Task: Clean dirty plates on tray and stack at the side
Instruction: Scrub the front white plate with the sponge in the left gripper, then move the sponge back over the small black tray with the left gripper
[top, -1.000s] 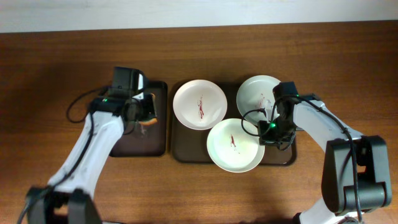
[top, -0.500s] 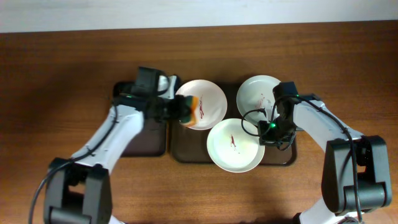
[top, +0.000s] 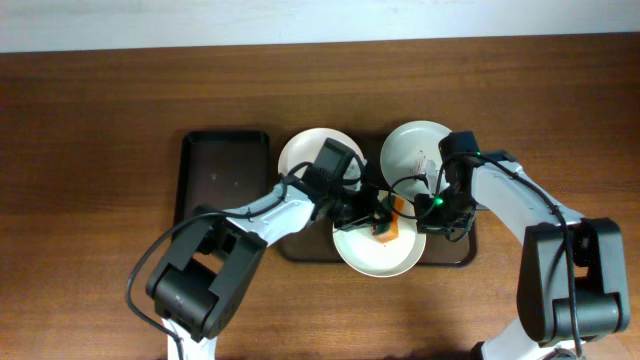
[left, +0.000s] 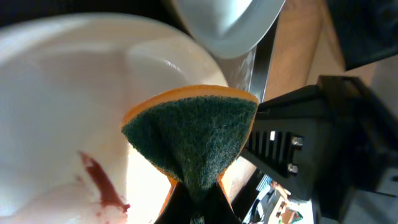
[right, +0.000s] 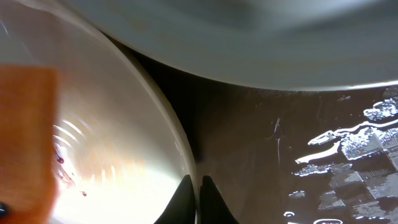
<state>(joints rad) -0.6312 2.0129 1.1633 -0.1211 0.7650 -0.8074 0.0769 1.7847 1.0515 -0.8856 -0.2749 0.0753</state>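
Three white plates with red smears sit on the dark tray (top: 300, 248): the front plate (top: 365, 255), the back left plate (top: 305, 160) and the back right plate (top: 410, 150). My left gripper (top: 385, 222) is shut on an orange and green sponge (left: 196, 137) and holds it over the front plate (left: 56, 93), close to a red smear (left: 102, 183). My right gripper (right: 198, 186) is shut on the front plate's right rim (right: 180, 149). The sponge shows as an orange blur in the right wrist view (right: 25, 137).
A second dark tray (top: 222, 190) lies to the left of the plate tray. The back right plate (right: 249, 37) lies behind my right gripper. The wet tray floor (right: 298, 143) lies to the right of the gripped rim. Brown table (top: 90, 120) surrounds both trays.
My left arm has swung right with the sponge, from the left tray, past the back left plate, to over the front plate. My right gripper has stayed on the plate rim.
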